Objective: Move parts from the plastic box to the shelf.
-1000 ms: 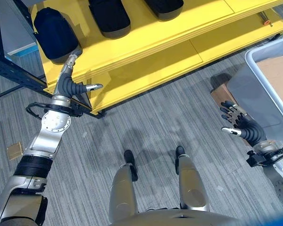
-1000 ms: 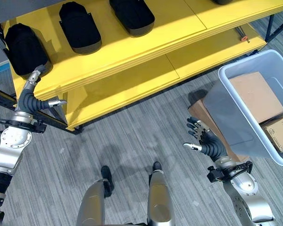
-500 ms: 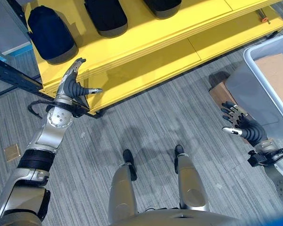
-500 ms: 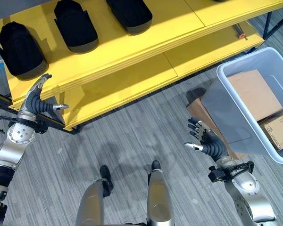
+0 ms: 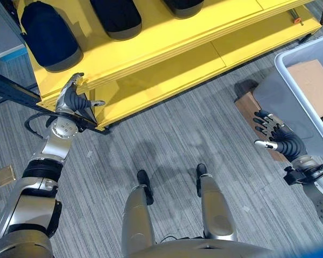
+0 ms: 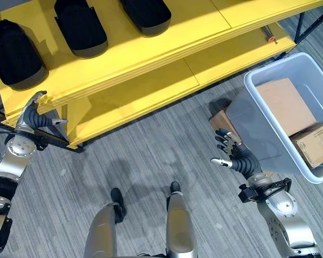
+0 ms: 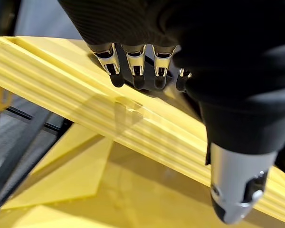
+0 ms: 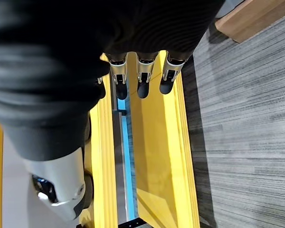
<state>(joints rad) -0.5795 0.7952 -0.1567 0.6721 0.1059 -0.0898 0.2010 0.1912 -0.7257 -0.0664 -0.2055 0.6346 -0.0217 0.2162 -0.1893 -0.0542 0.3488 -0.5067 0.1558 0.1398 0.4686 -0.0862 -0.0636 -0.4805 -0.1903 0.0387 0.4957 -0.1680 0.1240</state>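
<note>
A yellow shelf [image 5: 167,37] stands ahead, with three black parts [image 6: 78,27] lying on its upper board. My left hand [image 5: 72,97] is open and empty at the front edge of that board, just below the leftmost black part [image 5: 46,35]. Its fingers [image 7: 133,71] are straight, just off the yellow edge. At the right stands the pale plastic box [image 6: 248,80], which holds two cardboard boxes [image 6: 282,105]. My right hand [image 6: 234,153] hovers open and empty beside the box's near wall, fingers [image 8: 142,80] spread.
A flat brown cardboard piece [image 5: 247,105] lies on the floor under the box's left corner. An orange-handled tool [image 6: 269,37] rests on the lower shelf board [image 5: 167,75]. The shelf's dark metal frame [image 5: 11,88] runs past my left arm. Grey floor stretches between shelf and box.
My left hand has drawn back from the leftmost black part to the shelf's front edge. The view has shifted slightly. The right hand has hardly moved.
</note>
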